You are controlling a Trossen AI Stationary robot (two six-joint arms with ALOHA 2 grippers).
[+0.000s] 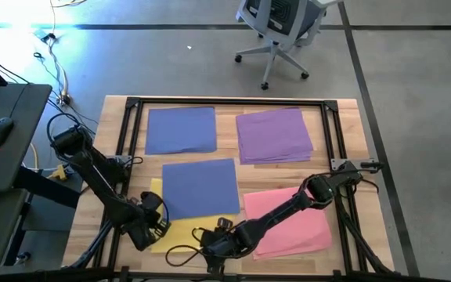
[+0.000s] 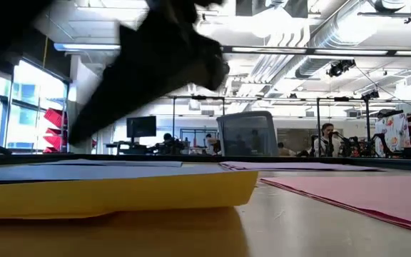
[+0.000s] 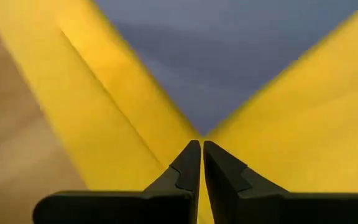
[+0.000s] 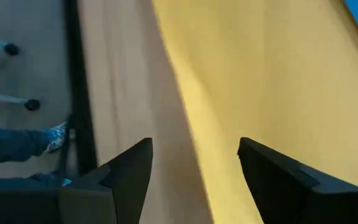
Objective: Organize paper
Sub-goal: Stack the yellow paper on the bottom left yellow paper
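My right gripper (image 4: 194, 180) stands spread, nothing between its fingers, hovering over the edge where the yellow sheet (image 4: 272, 93) meets the bare table (image 4: 123, 93). My left gripper (image 3: 201, 163) is pressed together, its tips resting on the yellow sheet's fold just short of the blue sheet (image 3: 229, 56) that lies on top. I cannot tell whether any paper is actually caught between those tips.

The risk I judge nearest: the yellow sheet is bowed up off the wood, and if my left tips drag while my right fingers close on the edge, the sheet could crease or tear between us. The blue sheet resting on it could also slide askew, since nothing pins it. If my right fingers close too low they may scrape the table and miss the thin edge altogether.

Beyond my hands, the pink sheet (image 1: 292, 219) lies just past my right arm, and another blue sheet (image 1: 180, 129) and the purple stack (image 1: 274, 135) sit well apart at the far side.

The low view alone shows the yellow sheet's edge curled clear of the table. The high view alone shows the whole layout. My right wrist view alone shows a person's leg and shoe beyond the table's edge.
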